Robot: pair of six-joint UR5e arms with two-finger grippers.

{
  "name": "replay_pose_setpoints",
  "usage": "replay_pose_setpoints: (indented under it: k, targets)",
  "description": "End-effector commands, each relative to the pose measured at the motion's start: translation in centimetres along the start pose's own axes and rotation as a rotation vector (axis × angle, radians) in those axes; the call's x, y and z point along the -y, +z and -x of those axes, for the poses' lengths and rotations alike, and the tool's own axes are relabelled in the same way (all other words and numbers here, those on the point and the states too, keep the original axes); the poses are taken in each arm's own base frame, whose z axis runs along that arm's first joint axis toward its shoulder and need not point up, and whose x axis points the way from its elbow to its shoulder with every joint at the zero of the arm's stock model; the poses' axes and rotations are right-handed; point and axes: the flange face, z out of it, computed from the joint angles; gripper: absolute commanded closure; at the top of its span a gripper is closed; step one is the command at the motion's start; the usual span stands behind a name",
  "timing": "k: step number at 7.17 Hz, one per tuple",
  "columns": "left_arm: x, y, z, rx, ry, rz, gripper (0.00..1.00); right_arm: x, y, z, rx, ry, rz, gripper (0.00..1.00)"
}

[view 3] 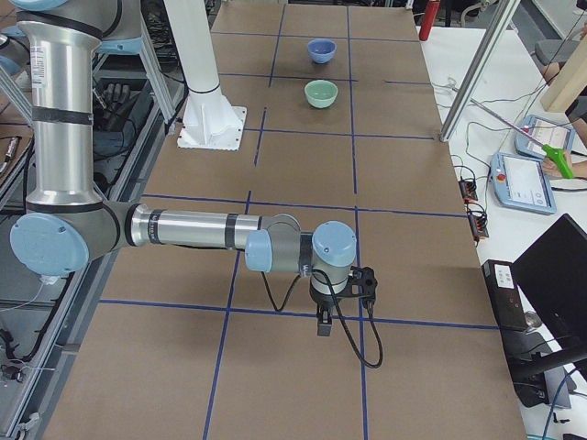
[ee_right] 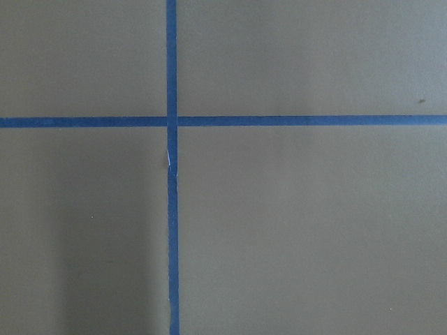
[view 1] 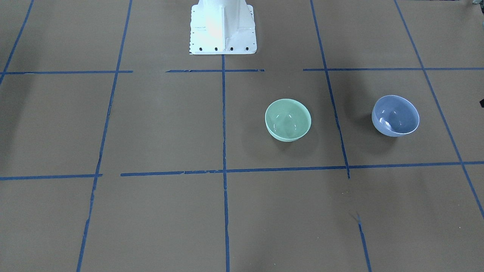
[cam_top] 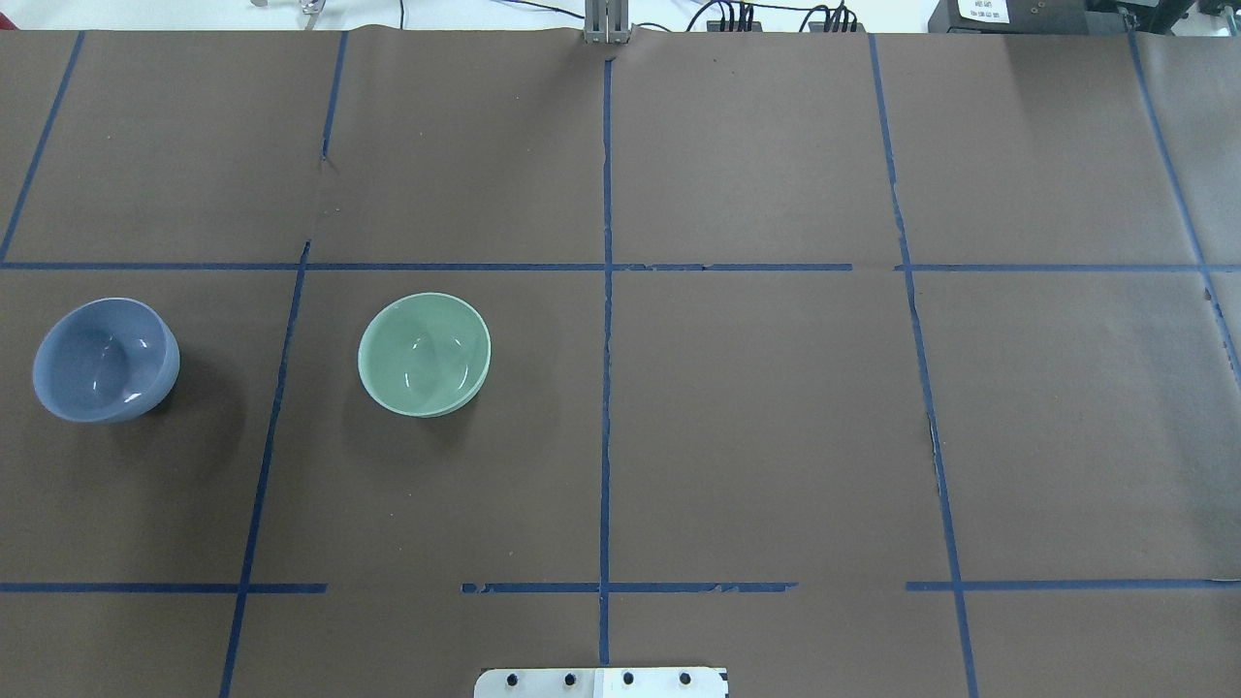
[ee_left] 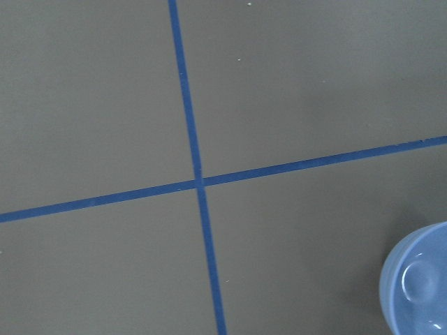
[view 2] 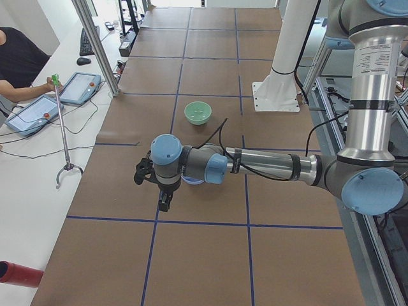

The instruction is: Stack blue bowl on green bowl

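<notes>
Blue bowl (cam_top: 107, 360): plain glossy periwinkle, upright at the overhead view's left edge, well apart from the mint green bowl (cam_top: 424, 355) left of centre. Left gripper (view 2: 163, 203) and right gripper (view 3: 324, 323) show only in side views, so finger spread cannot be told. The near arm's label (view 2: 373, 58) is too small to read.

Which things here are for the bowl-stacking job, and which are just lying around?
For the job:
blue bowl
green bowl

Just lying about:
blue tape lines on the table
grabber stick on the side bench
control tablets on the side bench
</notes>
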Motion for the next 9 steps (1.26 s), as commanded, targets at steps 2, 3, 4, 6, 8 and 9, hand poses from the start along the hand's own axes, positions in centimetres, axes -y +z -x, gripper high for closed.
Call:
replay_pose_setpoints:
  k: [2, 3, 4, 6, 8, 9]
  targets:
    - [-3.2, 7.7, -6.3, -0.067, -0.100, 0.005, 0.00, 0.0, 0.0, 0.0, 0.001, 0.000, 0.000, 0.00]
    - [-3.7, 10.2, -8.7, -0.051, -0.143, 0.009, 0.00, 0.0, 0.0, 0.0, 0.000, 0.001, 0.001, 0.00]
    - [-4.4, 12.7, -9.8, -0.029, -0.136, 0.008, 0.00, 0.0, 0.0, 0.0, 0.000, 0.000, 0.000, 0.00]
    - [-5.1, 14.1, -9.4, -0.039, -0.116, 0.012, 0.00, 0.0, 0.0, 0.0, 0.001, 0.000, 0.000, 0.00]
    - [-5.2, 14.4, -9.7, -0.041, -0.102, 0.017, 0.47, 0.0, 0.0, 0.0, 0.001, 0.000, 0.000, 0.00]
    - [-5.2, 14.4, -9.7, -0.043, -0.093, 0.014, 0.81, 0.0, 0.0, 0.0, 0.000, 0.000, 0.000, 0.00]
